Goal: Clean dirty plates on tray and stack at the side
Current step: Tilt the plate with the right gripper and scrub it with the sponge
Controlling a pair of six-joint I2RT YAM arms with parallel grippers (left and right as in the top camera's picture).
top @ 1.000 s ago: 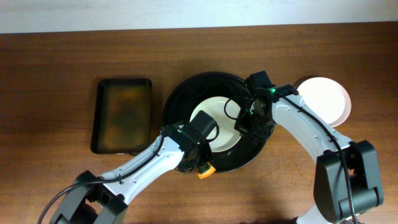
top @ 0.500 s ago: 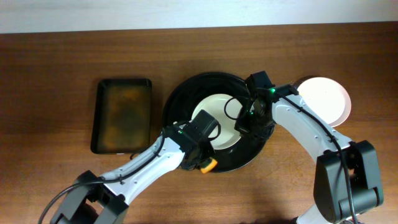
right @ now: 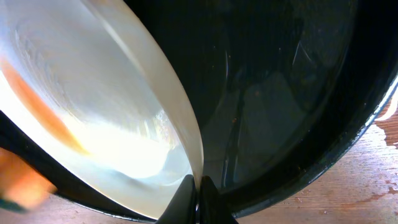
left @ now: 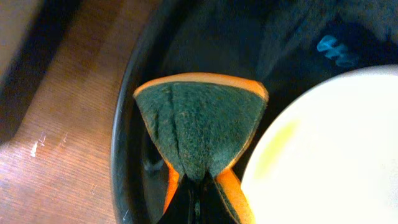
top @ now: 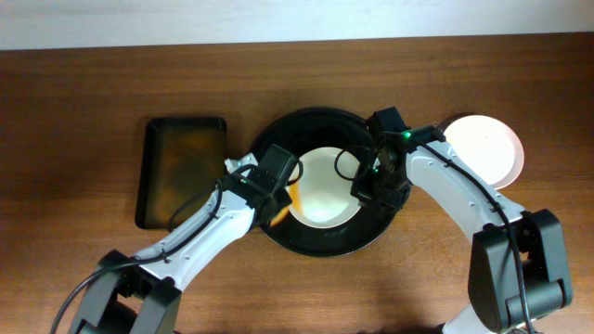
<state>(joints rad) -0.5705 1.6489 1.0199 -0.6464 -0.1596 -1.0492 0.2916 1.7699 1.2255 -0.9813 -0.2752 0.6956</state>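
Wipe pending: left gripper (left: 200, 194), clamped on orange-backed green sponge (left: 198, 127), just beside left rim of round shallow white plate (top: 325, 190); right gripper (right: 196, 190) pinches opposite rim.

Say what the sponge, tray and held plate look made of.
The sponge looks like orange foam under a fibrous green scouring layer. The tray: glossy black, reflective, probably plastic. The plate: smooth shiny white, ceramic or melamine; cannot tell which.

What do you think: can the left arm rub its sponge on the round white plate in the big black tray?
Probably yes. The left gripper holds the green-and-orange sponge right beside the round white plate in the glossy black round tray, with nothing between. The right gripper only pinches the opposite rim.
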